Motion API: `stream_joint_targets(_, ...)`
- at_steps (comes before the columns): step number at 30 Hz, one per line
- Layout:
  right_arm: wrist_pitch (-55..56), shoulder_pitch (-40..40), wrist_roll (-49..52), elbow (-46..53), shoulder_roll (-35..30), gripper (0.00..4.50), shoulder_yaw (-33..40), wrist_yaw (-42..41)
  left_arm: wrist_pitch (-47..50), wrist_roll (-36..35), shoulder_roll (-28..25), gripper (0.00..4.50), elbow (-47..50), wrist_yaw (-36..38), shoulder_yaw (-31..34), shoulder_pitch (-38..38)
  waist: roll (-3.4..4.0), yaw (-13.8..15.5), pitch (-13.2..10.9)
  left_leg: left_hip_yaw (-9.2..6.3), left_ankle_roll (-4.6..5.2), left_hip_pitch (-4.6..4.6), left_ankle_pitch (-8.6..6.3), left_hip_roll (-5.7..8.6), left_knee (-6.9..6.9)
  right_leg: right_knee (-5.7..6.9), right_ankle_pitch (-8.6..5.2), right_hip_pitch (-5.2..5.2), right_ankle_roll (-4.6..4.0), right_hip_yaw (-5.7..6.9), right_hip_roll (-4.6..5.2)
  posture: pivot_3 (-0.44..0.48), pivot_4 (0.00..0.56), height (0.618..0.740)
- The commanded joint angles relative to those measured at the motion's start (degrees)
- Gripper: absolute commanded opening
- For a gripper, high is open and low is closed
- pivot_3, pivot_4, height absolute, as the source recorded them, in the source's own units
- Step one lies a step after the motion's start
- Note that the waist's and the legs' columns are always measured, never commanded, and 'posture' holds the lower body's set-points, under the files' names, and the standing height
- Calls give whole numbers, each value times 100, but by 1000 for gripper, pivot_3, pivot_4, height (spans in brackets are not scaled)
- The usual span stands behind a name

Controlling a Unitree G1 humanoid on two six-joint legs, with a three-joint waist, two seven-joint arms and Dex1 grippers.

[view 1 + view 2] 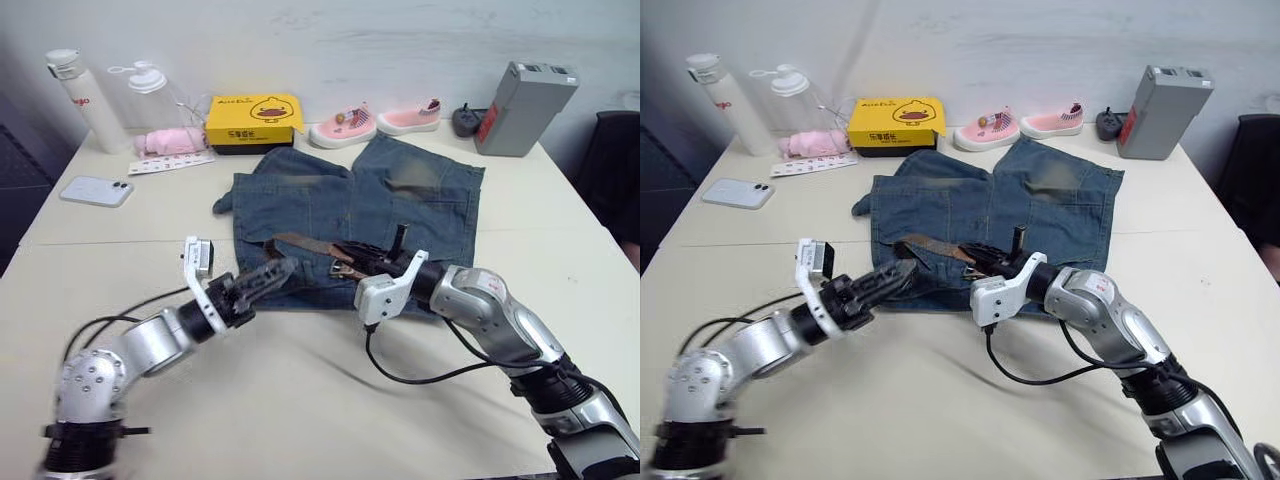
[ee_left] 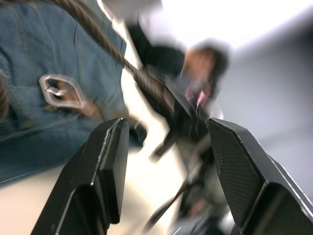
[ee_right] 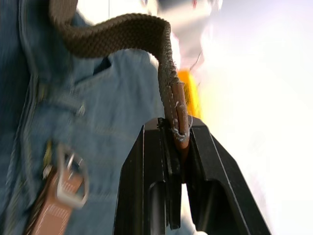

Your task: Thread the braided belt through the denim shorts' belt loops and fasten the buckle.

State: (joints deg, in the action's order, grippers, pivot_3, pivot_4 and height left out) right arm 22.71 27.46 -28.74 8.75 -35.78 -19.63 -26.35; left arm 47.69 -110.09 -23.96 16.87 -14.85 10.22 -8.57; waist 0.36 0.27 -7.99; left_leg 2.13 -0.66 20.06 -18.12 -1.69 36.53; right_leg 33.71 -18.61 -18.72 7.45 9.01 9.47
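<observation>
A: Gripping the tip of the braided belt (image 3: 122, 36), the right pincer (image 3: 178, 132) is clamped on its leather-capped end; the strap arcs up out of the pincer and back across the denim shorts (image 1: 360, 215).

B: And the buckle (image 3: 68, 178)?

A: It lies flat on the denim beside that pincer, toward the left arm. The left pincer (image 2: 166, 161) is spread, nothing held, with the buckle just ahead of its fingers, but the right is judged the nearer arm.

B: Long axis?

A: Along the waistband, across both pincers. Belt loops can be made out. A yellow box (image 1: 254, 121) and pink shoes (image 1: 375, 120) stand well beyond on the desk (image 1: 300, 400); nothing blocks.
</observation>
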Motion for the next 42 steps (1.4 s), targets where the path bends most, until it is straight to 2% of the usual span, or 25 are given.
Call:
stream_joint_targets(1, 328, 74, -190, 10, -66, 0, 169, 188, -348, -291, 824, 2862, 176, -1277, 311, -273, -15, 9, 2, 0, 2, 2, -1, 12, 6, -14, 0, 10, 0, 5, -5, 0, 150, 683)
stream_joint_targets(4, 421, 41, -258, -31, -78, 0, 193, 233, -495, -291, 1387, 2862, 279, -1957, 487, -465, -15, 24, 3, 1, 2, 6, -1, 15, 22, -21, 0, 17, 0, 9, -16, 0, 150, 683)
stream_joint_targets(7, 463, 29, -262, -20, -79, 0, 221, 240, -595, -291, 1602, 2862, 213, -2463, 573, -528, -7, 29, 8, 6, 2, 7, -1, 11, 28, -29, 0, 23, 0, 8, -24, 0, 150, 683)
stream_joint_targets(13, 511, -32, -266, 10, -89, 0, 241, 225, -490, -291, 1953, 2862, 164, -2742, 887, -625, -6, 95, 7, 16, 1, 13, -1, 4, 38, -39, -1, 23, -1, 7, -35, 0, 150, 683)
stream_joint_targets(16, 521, -26, -221, 37, -77, 0, 261, 194, -430, -291, 2117, 2021, 97, -2833, 1027, -573, -7, 111, 7, 18, 1, 16, -1, 5, 40, -42, -1, 23, -2, 6, -35, 0, 150, 683)
stream_joint_targets(20, 532, -38, -173, 45, -84, 0, 281, 176, -269, -291, 2223, 256, 31, -2789, 1120, -620, -7, 119, 7, 21, 1, 19, -1, 6, 40, -47, -1, 25, -2, 9, -35, 0, 150, 683)
stream_joint_targets(21, 534, -42, -164, 47, -88, 0, 286, 172, -227, -291, 2237, 123, 15, -2774, 1133, -627, -7, 118, 7, 21, 1, 19, -1, 6, 40, -48, -1, 24, -2, 9, -35, 0, 150, 683)
stream_joint_targets(29, 132, -142, 156, 124, 3, 0, 357, -118, -125, -291, 2202, 123, -94, -2614, 1135, -716, -8, 120, 6, 22, 1, 20, -1, 5, 38, -50, -1, 24, -2, 11, -37, 0, 150, 683)
stream_joint_targets(31, -161, -191, 370, 186, 77, 913, 430, -245, -114, -291, 2185, 0, -91, -2513, 1144, -736, -8, 123, 6, 22, 1, 21, -1, 5, 38, -51, -1, 25, -2, 13, -37, 0, 150, 683)
stream_joint_targets(33, -685, -281, 676, 258, 219, 1535, 561, -412, -163, -291, 2104, 0, -72, -2445, 1152, -739, -8, 121, 6, 22, 1, 21, -1, 5, 38, -52, -1, 25, -2, 12, -37, 0, 150, 683)
stream_joint_targets(35, -1429, -416, 994, 355, 376, 2664, 785, -545, -410, -291, 1973, 0, 10, -2376, 1254, -752, -9, 121, 5, 21, 0, 21, -2, 3, 37, -52, -1, 26, -2, 14, -41, 0, 150, 683)
stream_joint_targets(36, -1779, -488, 1178, 411, 447, 2840, 903, -612, -485, -291, 1831, 0, 24, -2314, 1289, -739, -9, 122, 5, 21, 0, 22, -2, 2, 37, -53, -1, 25, -2, 14, -41, 0, 150, 683)
stream_joint_targets(40, -2686, -873, 1731, 725, 446, 4430, 1294, -925, -525, 387, 1200, 0, -65, -1824, 1354, -584, 4, 121, 5, 19, -1, 23, -2, -1, 32, -54, -2, 23, -4, 14, -45, 0, 150, 683)
stream_joint_targets(42, -3008, -1035, 1922, 907, 454, 4430, 1462, -966, -791, 540, 1121, 0, -187, -1683, 1401, -551, 12, 124, 6, 20, -2, 23, -4, 0, 27, -57, -2, 22, -5, 13, -47, 0, 150, 683)
